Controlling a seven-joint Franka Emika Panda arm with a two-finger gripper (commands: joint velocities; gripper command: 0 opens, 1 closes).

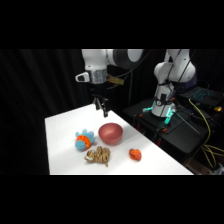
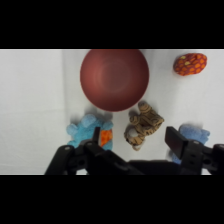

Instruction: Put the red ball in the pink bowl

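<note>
The claw (image 1: 103,111) hangs spread and empty above the desk's (image 1: 60,145) far side, behind the bowl (image 1: 110,133); the ball (image 1: 135,154) lies right of the bowl.

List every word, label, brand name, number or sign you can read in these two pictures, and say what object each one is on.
None can be read.
The pink bowl, red ball, blue fuzzy ball and tan knotted lump carry no lettering.
The arm's base shows only a glowing teal light, no legible marking.
</note>
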